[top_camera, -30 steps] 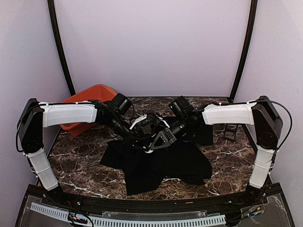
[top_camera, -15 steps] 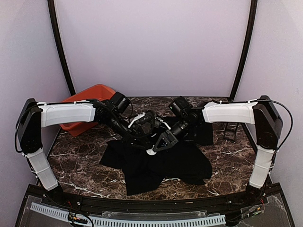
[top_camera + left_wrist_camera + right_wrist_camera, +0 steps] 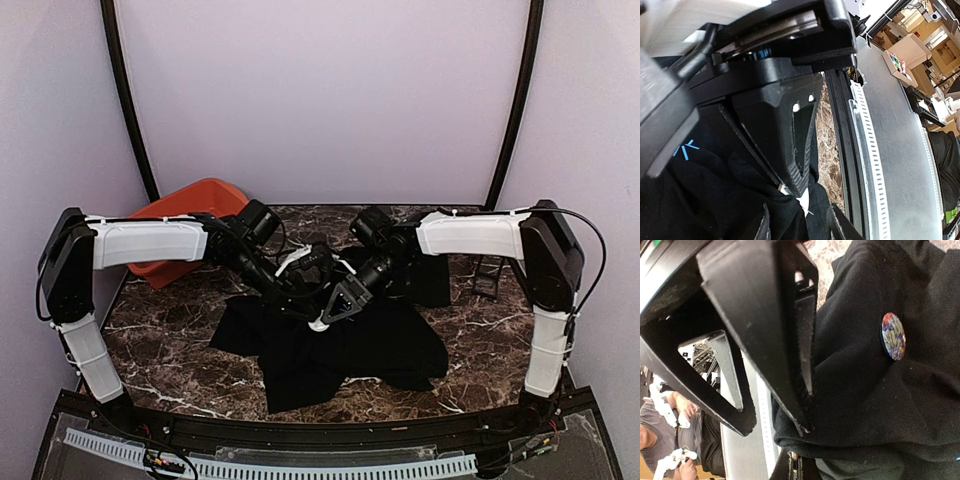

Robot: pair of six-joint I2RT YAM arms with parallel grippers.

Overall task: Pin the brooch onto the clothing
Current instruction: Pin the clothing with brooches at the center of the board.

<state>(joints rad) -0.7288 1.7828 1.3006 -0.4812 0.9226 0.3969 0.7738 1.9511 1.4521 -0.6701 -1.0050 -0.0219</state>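
Fingers [image 3: 765, 227] of left gripper [image 3: 799, 227]: apart, set either side of a raised fold of the T-shirt [image 3: 345, 350]; contact with the cloth not discernible.
Fingers [image 3: 760, 325] of right gripper [image 3: 807, 412]: together at the tips, clamped on a small white piece.
Both grippers: low over the upper middle of the T-shirt, tips close together, left gripper just behind the right gripper in the top view.
Small white piece [image 3: 802, 202]: at the tip of the right gripper, between the left fingers; identity unclear.
Brooch [image 3: 893, 336]: small round disc, mottled red, blue and green face, lying flat on the black cloth of the T-shirt, near the right fingertips but apart from them; fastened or merely resting, not discernible; too small to find in the top view.
T-shirt: black, rumpled, spread across the middle of the marble table [image 3: 170, 350].
Starburst print [image 3: 685, 150]: light blue, on the cloth beside the right gripper's body.
Red bin [image 3: 190, 215]: far left corner of the table, behind the left arm.
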